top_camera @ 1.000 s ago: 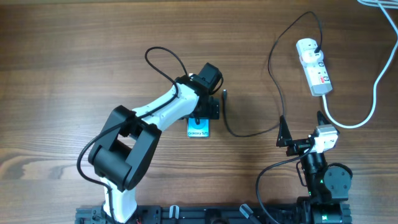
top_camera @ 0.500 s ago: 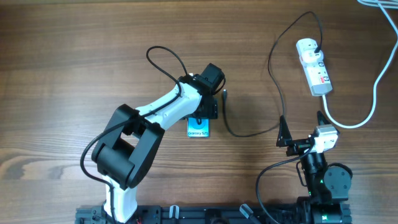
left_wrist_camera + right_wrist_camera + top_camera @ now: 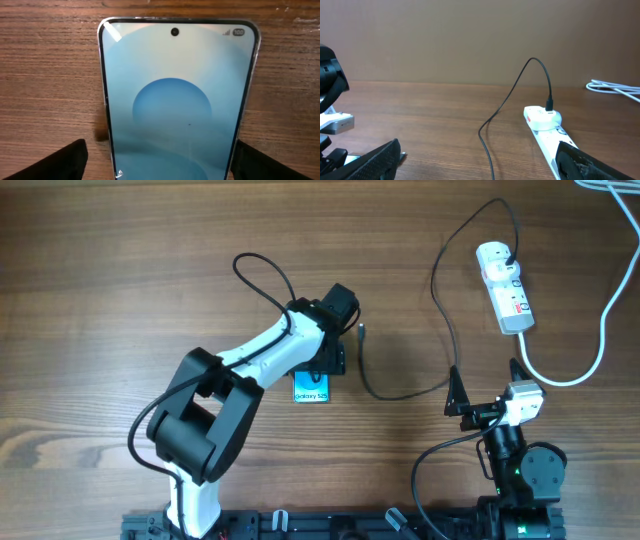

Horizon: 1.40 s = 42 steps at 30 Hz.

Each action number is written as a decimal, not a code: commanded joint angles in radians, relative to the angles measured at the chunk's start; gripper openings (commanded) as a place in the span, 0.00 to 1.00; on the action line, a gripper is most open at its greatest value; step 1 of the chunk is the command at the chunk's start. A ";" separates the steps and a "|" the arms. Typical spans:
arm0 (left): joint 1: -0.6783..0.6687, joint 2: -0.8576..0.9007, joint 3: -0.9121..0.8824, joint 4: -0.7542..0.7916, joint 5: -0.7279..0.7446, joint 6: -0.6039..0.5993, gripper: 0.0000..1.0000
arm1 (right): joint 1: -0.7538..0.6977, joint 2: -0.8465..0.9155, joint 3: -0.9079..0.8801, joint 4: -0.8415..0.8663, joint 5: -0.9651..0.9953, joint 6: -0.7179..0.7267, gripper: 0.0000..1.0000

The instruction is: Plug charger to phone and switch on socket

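Note:
The phone [image 3: 311,390] lies flat on the wooden table, and only its cyan lower part shows below my left gripper [image 3: 326,360]. In the left wrist view its cyan screen [image 3: 175,100] fills the frame between my open left fingers [image 3: 160,161]. The right finger is at the phone's edge and the left finger stands a little off it. The charger's black plug tip [image 3: 361,332] lies just right of the left gripper. Its cable [image 3: 400,394] curves to the white socket [image 3: 508,290] at the back right. My right gripper [image 3: 485,385] is open and empty, away from the cable.
The socket's thick white lead [image 3: 600,340] loops along the right edge of the table. In the right wrist view the socket [image 3: 545,120] and the black cable [image 3: 505,105] lie ahead, and the left arm [image 3: 330,100] is at the far left.
The left gripper and the phone have shifted slightly to the left, away from the plug tip. The right arm has not moved.

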 commanded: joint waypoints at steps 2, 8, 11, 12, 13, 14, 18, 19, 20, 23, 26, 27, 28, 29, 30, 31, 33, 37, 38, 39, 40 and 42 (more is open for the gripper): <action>0.007 0.089 -0.061 0.009 0.029 -0.002 0.98 | -0.004 -0.002 -0.001 0.005 0.017 -0.011 1.00; 0.055 0.089 -0.061 0.027 0.119 0.009 0.97 | -0.004 -0.002 -0.001 0.005 0.017 -0.011 1.00; 0.063 0.089 -0.061 0.028 0.123 0.009 0.92 | -0.004 -0.002 -0.001 0.005 0.017 -0.012 1.00; 0.062 0.089 -0.061 0.029 0.123 0.009 0.90 | -0.004 -0.002 -0.001 0.005 0.017 -0.012 1.00; 0.063 0.090 -0.061 0.029 0.123 0.009 0.90 | -0.004 -0.002 -0.001 0.005 0.017 -0.012 1.00; 0.063 0.091 -0.061 0.029 0.123 0.009 0.90 | -0.004 -0.002 -0.001 0.005 0.017 -0.012 1.00; 0.063 0.092 -0.061 0.031 0.123 0.009 0.72 | -0.004 -0.002 -0.001 0.005 0.017 -0.012 1.00; 0.063 0.092 -0.061 0.031 0.123 0.009 0.71 | -0.004 -0.002 -0.001 0.005 0.017 -0.012 1.00; 0.063 0.092 -0.061 0.031 0.123 0.008 0.71 | -0.004 -0.002 -0.001 0.005 0.017 -0.012 1.00; 0.063 0.092 -0.060 0.030 0.129 0.008 0.70 | -0.004 -0.002 -0.001 0.005 0.017 -0.012 1.00; 0.064 0.077 -0.047 0.016 0.165 0.008 0.70 | -0.004 -0.002 -0.001 0.005 0.017 -0.012 1.00; 0.065 0.064 -0.041 0.008 0.164 0.008 0.69 | -0.004 -0.002 -0.001 0.005 0.017 -0.012 1.00; 0.068 0.053 -0.036 0.002 0.164 0.008 0.68 | -0.004 -0.002 -0.001 0.005 0.017 -0.012 1.00; 0.071 0.039 -0.030 -0.008 0.164 0.008 0.68 | -0.004 -0.002 -0.001 0.005 0.017 -0.012 1.00; 0.077 0.021 -0.027 -0.017 0.164 0.008 0.68 | -0.004 -0.002 -0.001 0.005 0.017 -0.012 1.00; 0.083 0.007 -0.027 -0.024 0.165 0.008 0.68 | -0.004 -0.002 -0.001 0.005 0.017 -0.012 1.00; 0.097 -0.020 -0.027 -0.039 0.166 0.008 0.68 | -0.004 -0.002 -0.001 0.005 0.017 -0.012 1.00; 0.121 -0.066 -0.026 -0.054 0.200 0.008 0.68 | -0.004 -0.002 -0.001 0.005 0.017 -0.012 1.00; 0.126 -0.074 -0.026 -0.056 0.214 0.008 0.68 | -0.004 -0.002 -0.001 0.005 0.017 -0.011 1.00; 0.132 -0.084 -0.026 -0.057 0.235 0.008 0.68 | -0.004 -0.002 -0.001 0.005 0.017 -0.012 1.00; 0.135 -0.090 -0.026 -0.056 0.252 0.008 0.68 | -0.004 -0.002 -0.001 0.005 0.017 -0.012 1.00; 0.141 -0.101 -0.026 -0.056 0.280 0.009 0.68 | -0.004 -0.002 -0.001 0.005 0.017 -0.012 1.00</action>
